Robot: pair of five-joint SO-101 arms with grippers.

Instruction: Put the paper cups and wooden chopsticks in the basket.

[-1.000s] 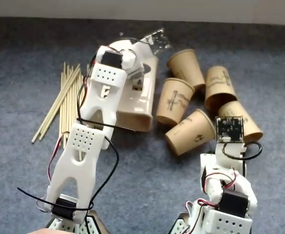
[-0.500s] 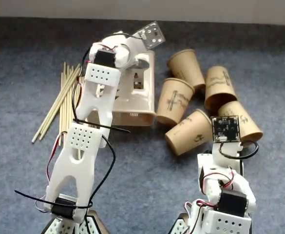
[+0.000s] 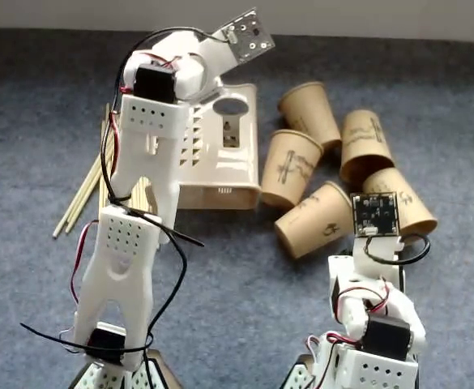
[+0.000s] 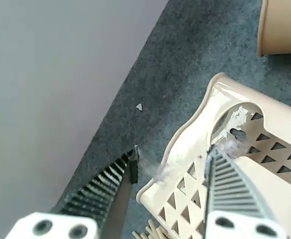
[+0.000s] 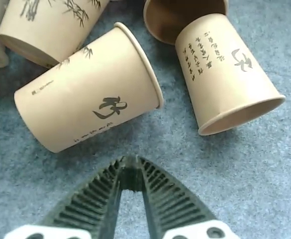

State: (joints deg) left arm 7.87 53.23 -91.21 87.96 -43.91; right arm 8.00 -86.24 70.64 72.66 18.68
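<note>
A cream plastic basket [image 3: 224, 166] lies flat on the grey carpet. Its far corner is below the fingers of my left gripper [image 4: 172, 157], which is part open, with neither finger inside the basket. A bundle of wooden chopsticks [image 3: 99, 174] lies to the left of the basket, partly under the left arm. Several brown paper cups [image 3: 289, 166] lie on their sides to the right of the basket. My right gripper [image 5: 130, 162] is shut and empty, just short of the nearest cup [image 5: 90, 114], with another cup [image 5: 225, 74] beside it.
A pale wall [image 4: 50, 89] borders the carpet just beyond the basket. Open carpet [image 3: 245, 292] lies between the two arm bases. The left arm [image 3: 139, 162] stretches over the chopsticks and the basket's left side.
The basket has turned and shifted a little. The left arm has swung up and toward the far left corner. The right arm has barely shifted.
</note>
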